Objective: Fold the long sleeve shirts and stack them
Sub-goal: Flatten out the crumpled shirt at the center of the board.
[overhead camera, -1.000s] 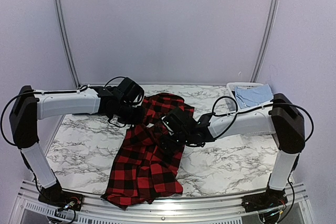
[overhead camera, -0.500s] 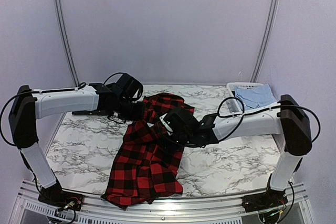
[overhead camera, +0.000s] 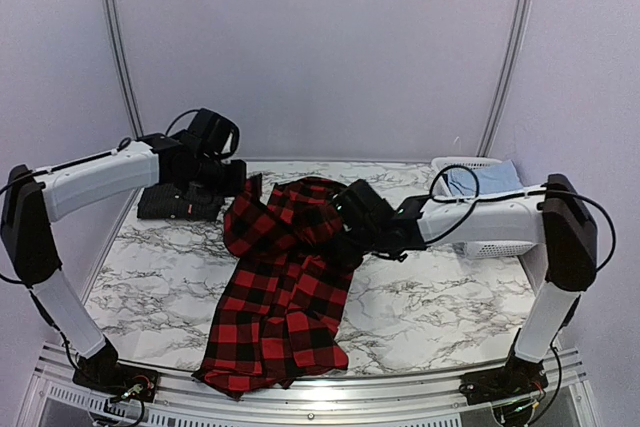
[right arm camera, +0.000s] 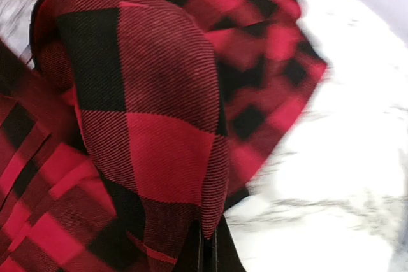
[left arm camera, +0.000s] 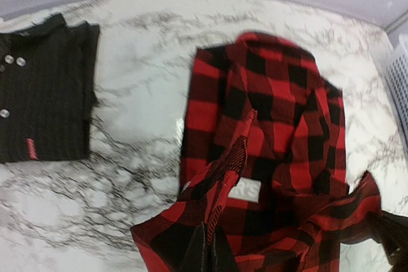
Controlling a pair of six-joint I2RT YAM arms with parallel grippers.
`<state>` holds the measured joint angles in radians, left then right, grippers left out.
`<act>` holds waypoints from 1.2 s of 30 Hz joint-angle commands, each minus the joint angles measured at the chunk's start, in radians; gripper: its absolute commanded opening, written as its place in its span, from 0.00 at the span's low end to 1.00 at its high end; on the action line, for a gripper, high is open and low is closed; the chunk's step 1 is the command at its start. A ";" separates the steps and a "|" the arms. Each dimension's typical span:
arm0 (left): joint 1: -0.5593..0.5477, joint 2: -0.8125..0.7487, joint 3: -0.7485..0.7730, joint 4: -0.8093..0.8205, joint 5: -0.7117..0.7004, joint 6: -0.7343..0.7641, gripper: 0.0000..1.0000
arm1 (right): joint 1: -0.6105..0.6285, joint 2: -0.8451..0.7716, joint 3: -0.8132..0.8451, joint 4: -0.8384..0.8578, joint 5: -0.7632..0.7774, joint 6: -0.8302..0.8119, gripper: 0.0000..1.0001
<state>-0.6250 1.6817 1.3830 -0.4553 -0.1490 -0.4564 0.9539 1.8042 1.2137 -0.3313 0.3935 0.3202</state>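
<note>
The red-and-black plaid shirt (overhead camera: 285, 292) lies crumpled down the middle of the table, its lower end hanging at the front edge. My left gripper (overhead camera: 244, 190) is shut on a fold of its upper left edge (left arm camera: 220, 183) and holds it lifted; the fingertips (left arm camera: 201, 250) pinch the cloth. My right gripper (overhead camera: 347, 239) is shut on a bunched fold at the shirt's right side (right arm camera: 159, 113), its fingertips (right arm camera: 217, 246) closed over the fabric. A white label (left arm camera: 245, 190) shows on the plaid. The dark charcoal shirt (overhead camera: 180, 202) lies folded flat at the back left (left arm camera: 44, 93).
A white slotted basket (overhead camera: 462, 161) stands at the back right with a light blue cloth (overhead camera: 487, 184) in it; its wall shows at the left wrist view's right edge (left arm camera: 400, 87). Marble tabletop (overhead camera: 440, 297) shows on both sides of the plaid shirt.
My right gripper closed on the plaid fold and drew back to the right. My left arm swung up and to the left with the plaid edge, uncovering the folded dark shirt.
</note>
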 commanded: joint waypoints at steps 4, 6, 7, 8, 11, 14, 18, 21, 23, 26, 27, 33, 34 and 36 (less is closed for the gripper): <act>0.220 -0.118 0.192 -0.040 -0.138 0.104 0.00 | -0.262 -0.223 0.114 -0.048 0.204 -0.130 0.00; 0.287 -0.119 0.247 -0.041 -0.154 0.117 0.00 | -0.339 -0.240 0.138 -0.035 0.232 -0.184 0.00; 0.321 -0.115 0.273 -0.041 -0.156 0.117 0.00 | -0.383 -0.244 0.151 -0.027 0.234 -0.201 0.00; 0.352 -0.108 0.300 -0.041 -0.156 0.122 0.00 | -0.436 -0.244 0.164 -0.018 0.233 -0.216 0.00; 0.440 -0.079 0.368 -0.042 -0.143 0.119 0.00 | -0.532 -0.227 0.210 0.002 0.223 -0.248 0.00; 0.504 -0.036 0.424 -0.044 -0.125 0.119 0.00 | -0.590 -0.200 0.251 0.024 0.199 -0.274 0.00; 0.560 0.044 0.504 -0.049 -0.095 0.125 0.00 | -0.641 -0.130 0.333 0.025 0.176 -0.290 0.00; 0.601 0.104 0.552 -0.060 -0.082 0.119 0.00 | -0.685 -0.088 0.387 0.021 0.156 -0.304 0.00; 0.616 0.138 0.577 -0.066 -0.073 0.123 0.00 | -0.712 -0.060 0.427 0.004 0.115 -0.304 0.00; 0.617 0.198 0.616 -0.094 -0.032 0.127 0.00 | -0.713 -0.009 0.486 -0.040 0.033 -0.311 0.00; 0.618 0.213 0.621 -0.099 -0.022 0.125 0.00 | -0.708 0.000 0.489 -0.049 0.005 -0.310 0.00; 0.618 0.248 0.586 -0.135 0.018 0.074 0.36 | -0.628 0.031 0.487 -0.152 -0.020 -0.306 0.47; 0.615 0.236 0.562 -0.135 0.018 0.064 0.50 | -0.610 0.019 0.475 -0.164 -0.007 -0.302 0.57; 0.591 0.205 0.509 -0.135 0.015 0.068 0.66 | -0.570 -0.019 0.438 -0.174 0.001 -0.286 0.70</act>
<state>-0.0101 1.9358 1.9518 -0.5575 -0.1551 -0.3672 0.3088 1.8267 1.6573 -0.4339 0.4023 0.0166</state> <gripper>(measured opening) 0.517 0.609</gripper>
